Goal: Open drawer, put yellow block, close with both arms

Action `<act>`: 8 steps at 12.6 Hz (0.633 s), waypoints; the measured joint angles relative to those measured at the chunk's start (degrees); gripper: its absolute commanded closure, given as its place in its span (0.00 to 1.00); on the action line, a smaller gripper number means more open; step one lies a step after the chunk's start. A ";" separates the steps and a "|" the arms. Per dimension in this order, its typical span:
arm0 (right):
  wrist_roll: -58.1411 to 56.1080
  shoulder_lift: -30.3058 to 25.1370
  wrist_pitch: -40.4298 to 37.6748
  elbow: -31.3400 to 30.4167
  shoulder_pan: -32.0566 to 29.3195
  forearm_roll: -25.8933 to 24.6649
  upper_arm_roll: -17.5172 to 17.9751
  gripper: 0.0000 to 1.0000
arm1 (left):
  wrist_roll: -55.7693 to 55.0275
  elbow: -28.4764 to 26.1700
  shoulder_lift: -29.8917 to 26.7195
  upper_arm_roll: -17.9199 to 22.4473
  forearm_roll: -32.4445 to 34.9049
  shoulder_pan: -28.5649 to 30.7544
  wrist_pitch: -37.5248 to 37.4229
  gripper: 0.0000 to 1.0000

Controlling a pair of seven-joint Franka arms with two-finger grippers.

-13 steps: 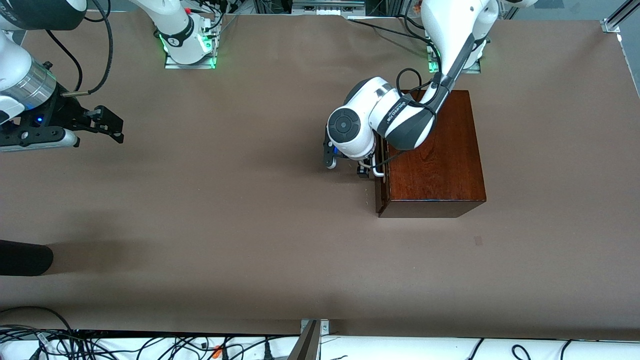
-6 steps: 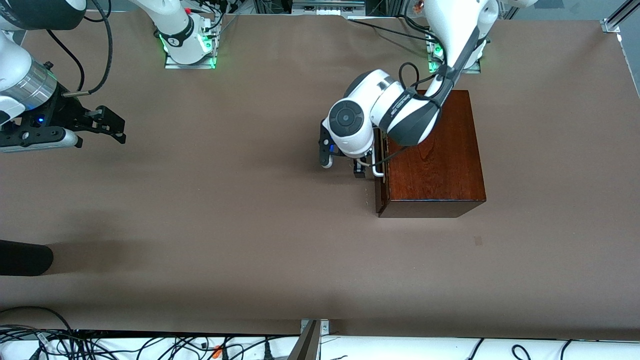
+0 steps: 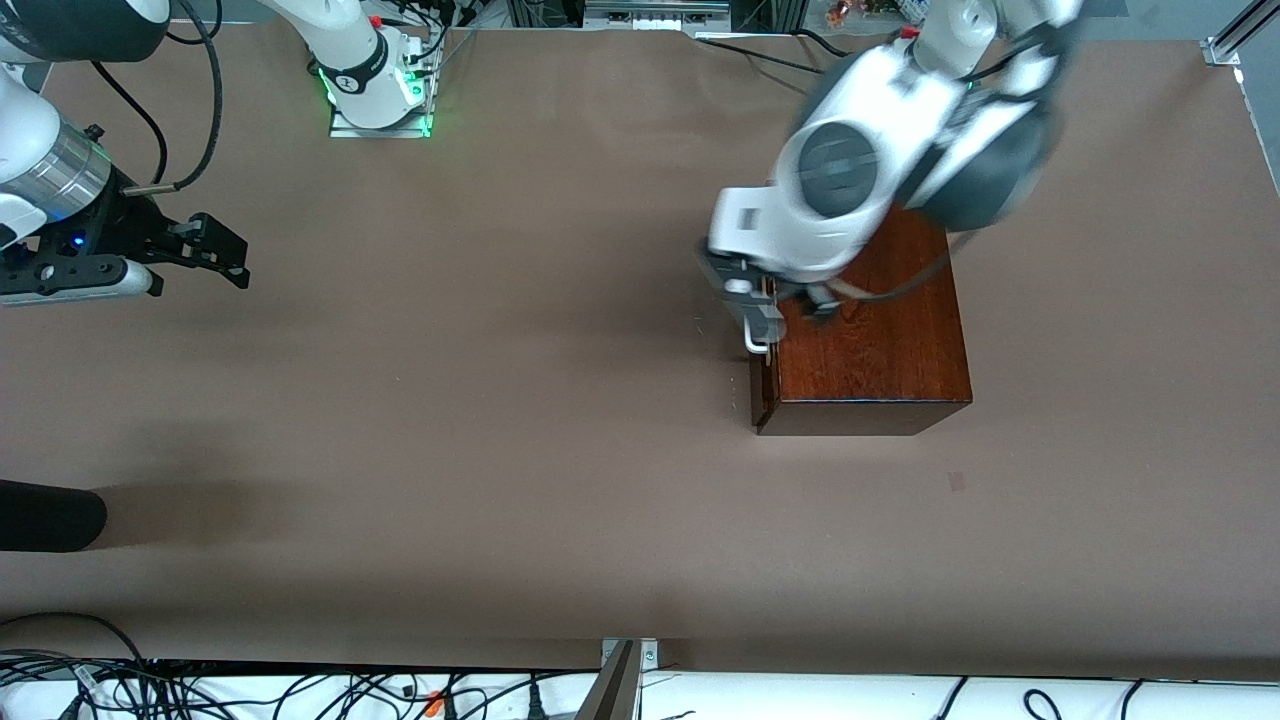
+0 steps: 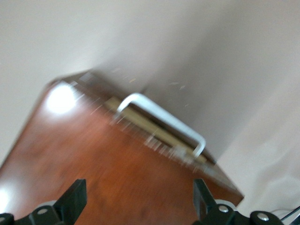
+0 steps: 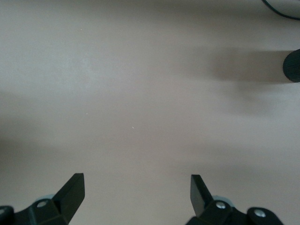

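Observation:
The dark reddish-brown wooden box (image 3: 880, 350) stands toward the left arm's end of the table. Its drawer is in or nearly in, and a thin pale strip shows along the drawer front behind the white bar handle (image 3: 757, 345). The handle (image 4: 161, 119) and box top (image 4: 93, 159) show blurred in the left wrist view. My left gripper (image 3: 815, 303) is open and empty above the box top, near the handle edge (image 4: 139, 187). My right gripper (image 3: 215, 250) waits open and empty over bare table (image 5: 136, 185) at the right arm's end. The yellow block is out of view.
A black rounded object (image 3: 50, 515) lies at the table's edge at the right arm's end, nearer the front camera; it also shows in the right wrist view (image 5: 293, 65). Cables (image 3: 200, 690) run along the table's front edge. The brown table (image 3: 450, 400) spreads between the arms.
The left arm has swung up and away from the drawer handle and now hangs over the box top, blurred by motion. The right arm has not moved.

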 measured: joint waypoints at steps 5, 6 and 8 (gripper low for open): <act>0.06 0.11 0.06 0.00 -0.07 0.00 -0.03 0.00 | -0.91 4.85 -5.20 0.44 -0.02 12.80 -11.83 0.00; 0.06 0.12 0.17 0.00 -0.08 0.00 -0.04 0.00 | -1.61 5.60 -5.29 1.25 -0.03 13.54 -12.44 0.00; 0.07 0.12 0.44 0.00 -0.10 0.00 -0.05 0.00 | -5.45 5.47 -5.99 5.03 -0.04 13.71 -11.64 0.00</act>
